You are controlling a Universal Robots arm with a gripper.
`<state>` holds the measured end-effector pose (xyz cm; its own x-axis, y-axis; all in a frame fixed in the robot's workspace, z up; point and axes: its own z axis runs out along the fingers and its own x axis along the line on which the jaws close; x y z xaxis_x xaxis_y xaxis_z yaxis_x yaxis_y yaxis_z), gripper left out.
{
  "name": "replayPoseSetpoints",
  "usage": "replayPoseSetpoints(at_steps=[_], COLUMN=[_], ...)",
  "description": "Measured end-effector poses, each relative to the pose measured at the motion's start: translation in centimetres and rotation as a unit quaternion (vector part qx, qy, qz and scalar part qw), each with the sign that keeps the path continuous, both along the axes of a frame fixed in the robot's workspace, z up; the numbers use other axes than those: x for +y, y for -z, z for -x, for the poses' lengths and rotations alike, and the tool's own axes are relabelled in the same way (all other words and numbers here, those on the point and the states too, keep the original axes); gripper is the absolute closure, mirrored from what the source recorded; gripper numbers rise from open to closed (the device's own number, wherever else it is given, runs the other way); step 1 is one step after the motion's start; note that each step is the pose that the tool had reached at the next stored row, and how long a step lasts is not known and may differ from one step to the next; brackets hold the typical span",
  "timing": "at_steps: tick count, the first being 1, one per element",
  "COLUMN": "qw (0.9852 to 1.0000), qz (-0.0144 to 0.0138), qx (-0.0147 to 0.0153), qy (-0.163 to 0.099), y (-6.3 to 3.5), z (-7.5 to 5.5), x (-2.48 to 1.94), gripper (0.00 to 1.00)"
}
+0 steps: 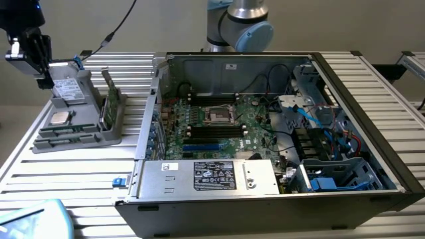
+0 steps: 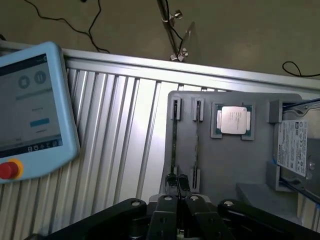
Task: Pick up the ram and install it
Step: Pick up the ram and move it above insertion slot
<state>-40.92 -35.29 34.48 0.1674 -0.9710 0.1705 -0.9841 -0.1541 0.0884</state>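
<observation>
Looking down over the grey tray (image 2: 235, 165), I record my gripper (image 2: 177, 181) pinched shut, with nothing between its fingers. The ram (image 2: 174, 145) stands on edge in the slot nearest the tray's edge, on the side away from the hard drive (image 2: 295, 147). It lies below and just ahead of my fingertips. Its long axis runs straight away from them, so my jaws would close across its thickness. Beyond a second slot sits the processor (image 2: 234, 121).

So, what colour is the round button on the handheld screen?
The button is red, ringed yellow; best in wrist view.
</observation>
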Motion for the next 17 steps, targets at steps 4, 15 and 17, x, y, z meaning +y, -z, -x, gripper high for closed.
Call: replayPoseSetpoints(at_steps=[4,15,17], qw=[1.0000,1.0000,0.9999], qz=[0.0013,0.0013,0.0011], qx=[-0.0001,-0.0025,-0.0080], qy=[-0.002,-0.004,-0.006], y=[0.00,0.14,0.29], z=[0.19,0.44,0.65], x=[0.13,0.14,0.13], gripper=[0.89,0.64,0.57])
